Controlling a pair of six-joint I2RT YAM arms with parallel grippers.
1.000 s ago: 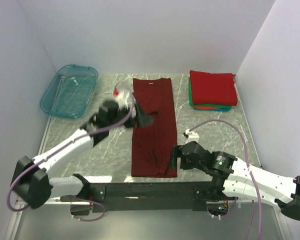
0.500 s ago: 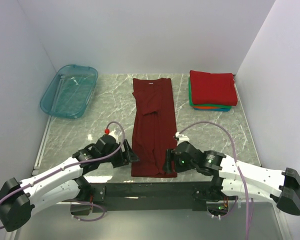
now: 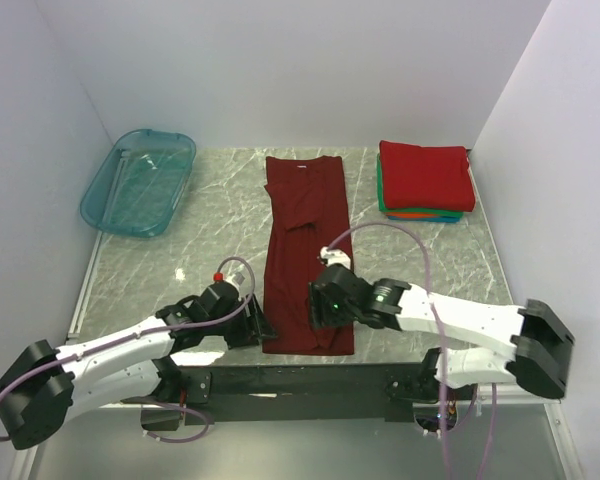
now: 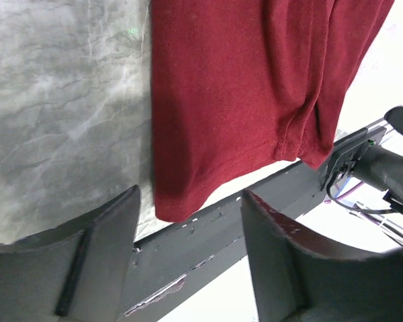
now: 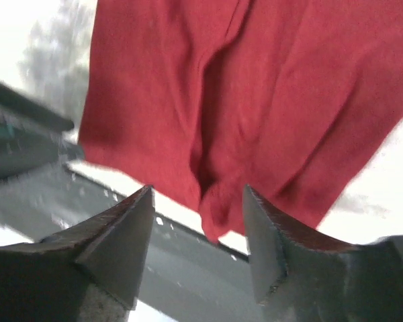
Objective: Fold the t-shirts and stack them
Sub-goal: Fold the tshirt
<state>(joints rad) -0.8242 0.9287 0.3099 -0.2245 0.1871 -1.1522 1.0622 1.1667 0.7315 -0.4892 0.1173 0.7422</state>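
Note:
A dark maroon t-shirt (image 3: pixel 310 225), folded into a long strip, lies down the middle of the marble table, its neck at the far end. My left gripper (image 3: pixel 261 326) is low at the shirt's near-left hem corner (image 4: pixel 176 204); that corner lies in the gap between the open fingers (image 4: pixel 104 241), untouched. My right gripper (image 3: pixel 317 310) hovers over the near hem toward its right side. In the right wrist view a bunched hem fold (image 5: pixel 215 215) sits between the open fingers (image 5: pixel 117 245), not pinched. A stack of folded t-shirts (image 3: pixel 425 178), a red one on top, rests at the back right.
A translucent teal tub (image 3: pixel 138 182) stands at the back left. The black mounting rail (image 3: pixel 300 381) runs along the table's near edge just under the shirt's hem. White walls close in the table on three sides.
The left arm drew back from the shirt's middle to its near-left corner. The right arm swung left over the near hem. Both sets of jaws have narrowed.

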